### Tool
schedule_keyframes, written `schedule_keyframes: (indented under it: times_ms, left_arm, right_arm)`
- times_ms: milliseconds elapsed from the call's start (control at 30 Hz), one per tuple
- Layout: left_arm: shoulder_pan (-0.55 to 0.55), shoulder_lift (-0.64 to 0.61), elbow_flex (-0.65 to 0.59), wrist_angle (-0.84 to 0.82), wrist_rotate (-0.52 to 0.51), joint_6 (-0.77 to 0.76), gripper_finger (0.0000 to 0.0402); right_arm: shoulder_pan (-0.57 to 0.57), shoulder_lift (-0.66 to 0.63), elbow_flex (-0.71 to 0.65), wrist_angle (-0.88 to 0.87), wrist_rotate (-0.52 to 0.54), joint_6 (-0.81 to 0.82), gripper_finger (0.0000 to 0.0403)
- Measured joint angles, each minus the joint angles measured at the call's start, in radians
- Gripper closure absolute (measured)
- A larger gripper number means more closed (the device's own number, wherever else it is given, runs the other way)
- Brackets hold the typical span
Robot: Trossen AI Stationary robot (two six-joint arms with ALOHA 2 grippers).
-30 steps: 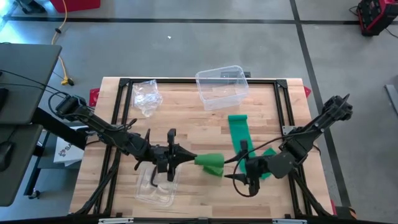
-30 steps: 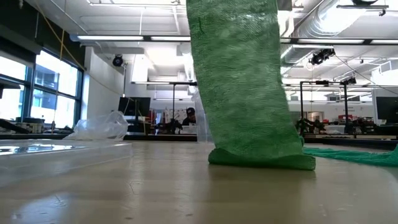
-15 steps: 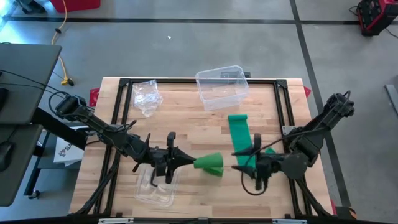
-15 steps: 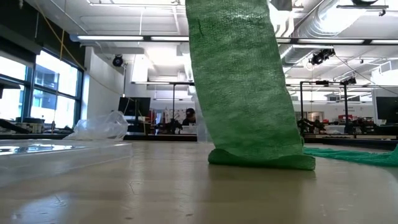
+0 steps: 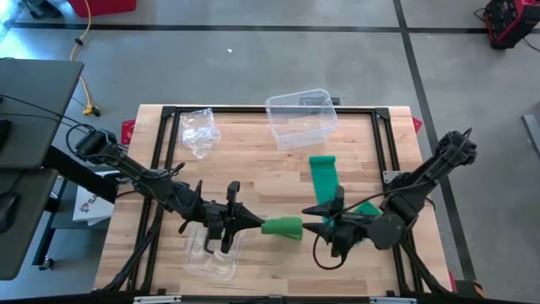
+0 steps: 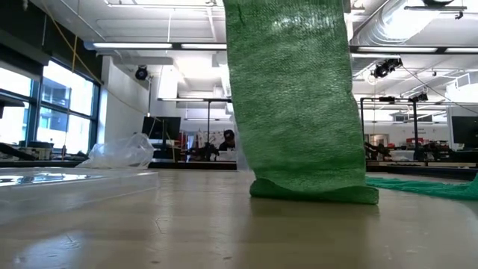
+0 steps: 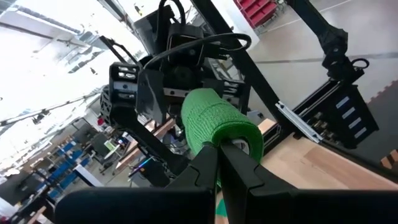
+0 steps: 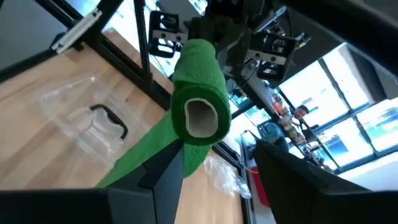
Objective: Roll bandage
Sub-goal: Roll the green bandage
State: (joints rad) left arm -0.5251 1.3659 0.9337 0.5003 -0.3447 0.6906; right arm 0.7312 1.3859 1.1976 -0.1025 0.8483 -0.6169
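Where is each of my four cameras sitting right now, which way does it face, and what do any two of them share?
High view: overhead, looking straight down on the wooden table; both arms show, the left gripper and right gripper flanking the green bandage roll.
Low view: at table-top height, looking level across; the hanging green bandage strip fills it, no arm visible.
Left wrist view: faces the roll and the right arm beyond.
Right wrist view: faces the roll's hollow core and the left arm.
Shared: both wrist views see the roll from opposite ends.

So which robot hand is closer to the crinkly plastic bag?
Left. The left gripper, holding the green bandage roll, is nearer the plastic bag; the right gripper is beyond the roll.
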Motion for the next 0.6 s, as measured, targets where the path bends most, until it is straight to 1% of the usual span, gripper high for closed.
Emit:
schedule_keyframes:
  times_ms: [100,233,300,400,500,600]
  left_arm:
    - [0.0,0.0,0.0,0.0,0.003,-0.002,0.0401]
    - [0.0,0.0,0.0,-0.001,0.024,-0.017,0.0401]
    - [0.0,0.0,0.0,0.0,0.025,-0.017,0.0401]
    - [0.0,0.0,0.0,0.001,0.026,-0.026,0.0401]
    - [-0.001,0.0,-0.001,0.0,0.029,-0.032,0.0401]
    - [-0.001,0.0,-0.001,-0.001,0.032,-0.033,0.0401]
  right_arm:
    - [0.018,-0.019,0.0,0.002,0.039,-0.019,0.0216]
    - [0.021,-0.027,0.0,0.01,0.023,-0.014,0.0216]
    - [0.008,-0.026,0.0,0.018,0.001,-0.017,0.0216]
    - [-0.022,-0.026,0.0,0.041,-0.069,0.002,0.0216]
    - [-0.039,-0.026,0.0,0.074,-0.106,0.007,0.0216]
    - [-0.05,-0.026,0.0,0.07,-0.174,0.009,0.0216]
